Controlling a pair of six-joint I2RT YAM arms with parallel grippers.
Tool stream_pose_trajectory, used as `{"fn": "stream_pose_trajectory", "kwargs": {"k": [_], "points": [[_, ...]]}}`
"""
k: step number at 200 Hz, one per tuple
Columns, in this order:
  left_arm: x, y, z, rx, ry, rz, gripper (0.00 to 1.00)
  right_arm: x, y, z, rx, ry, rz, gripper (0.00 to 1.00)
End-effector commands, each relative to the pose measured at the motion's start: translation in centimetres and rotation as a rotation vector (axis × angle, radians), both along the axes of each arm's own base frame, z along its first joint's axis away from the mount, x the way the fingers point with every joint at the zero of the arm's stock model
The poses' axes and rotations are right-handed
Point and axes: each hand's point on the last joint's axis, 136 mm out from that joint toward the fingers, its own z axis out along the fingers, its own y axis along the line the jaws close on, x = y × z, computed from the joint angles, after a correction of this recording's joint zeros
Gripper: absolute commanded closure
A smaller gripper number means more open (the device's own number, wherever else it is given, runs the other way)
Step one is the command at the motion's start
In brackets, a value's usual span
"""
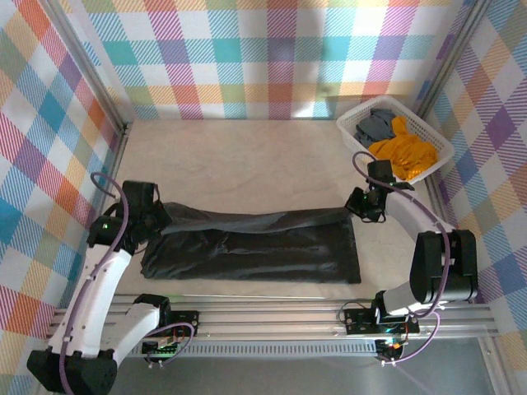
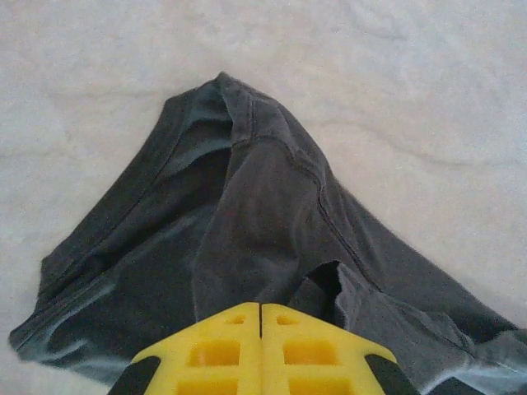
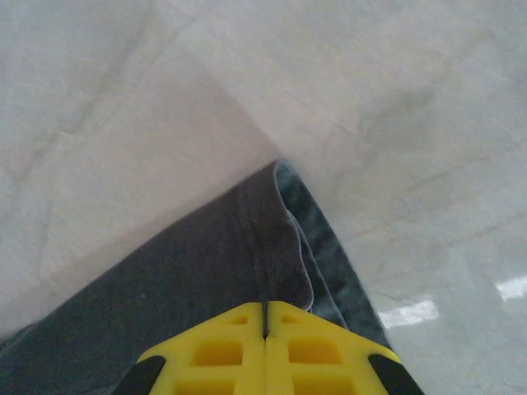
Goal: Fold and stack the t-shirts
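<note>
Over on the left side of the pale marbled bench (image 1: 247,156), the left end effector (image 1: 152,218) is holding up the left end of a large charcoal-black cloth t-shirt (image 1: 255,247). From the left wrist camera, its yellow fingers (image 2: 214,354) are sitting pressed together with nothing but a thin seam between them. The dark cloth is bunching up in a peak right at their tips, so it is clamping the shirt.

Moving across the middle, the t-shirt is lying stretched lengthwise along the bench as a long band. Its far edge is running in a taut ridge from one end effector to the other, while the rest is resting flat on the near side.

Coming to the right end, the right end effector (image 1: 361,206) is holding the shirt's far right corner. In the right wrist camera its yellow fingers (image 3: 214,354) are likewise closed tight, and a hemmed edge of the shirt is feeding straight in between them.

Further right, in the far corner, a white plastic lattice basket (image 1: 440,152) is sitting on the bench, carrying a crumpled orange cloth shirt (image 1: 403,152) with a grey cloth shirt (image 1: 375,125) beside it towards the back.
</note>
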Motion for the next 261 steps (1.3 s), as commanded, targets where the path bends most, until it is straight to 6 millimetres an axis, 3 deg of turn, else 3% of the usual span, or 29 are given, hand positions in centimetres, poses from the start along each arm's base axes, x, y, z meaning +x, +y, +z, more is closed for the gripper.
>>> {"fn": "stream_pose_trajectory", "kwargs": {"k": [1, 32, 89, 133, 213, 261], "points": [[-1.7, 0.6, -2.2, -0.007, 0.068, 0.055, 1.0, -1.8, -0.6, 0.0, -0.012, 0.025, -0.045, 1.0], [-2.6, 0.7, -4.3, -0.014, 0.106, 0.074, 1.0, -4.2, -0.6, -0.5, 0.013, 0.046, -0.083, 1.0], [-4.2, 1.5, -5.6, 0.002, 0.16, 0.135, 1.0, -7.0, -1.2, -2.2, 0.002, 0.121, -0.139, 1.0], [-4.6, 1.2, -6.9, -0.031, 0.18, 0.164, 1.0, -7.2, -1.6, -1.9, -0.009, 0.097, -0.163, 1.0], [-4.9, 2.0, -7.3, -0.011, 0.182, 0.218, 1.0, -8.0, -2.1, -1.1, -0.023, 0.078, -0.184, 1.0], [-5.1, 1.8, -7.9, -0.029, 0.191, 0.235, 1.0, -8.3, -2.7, -1.3, -0.054, 0.098, -0.211, 0.8]]}}
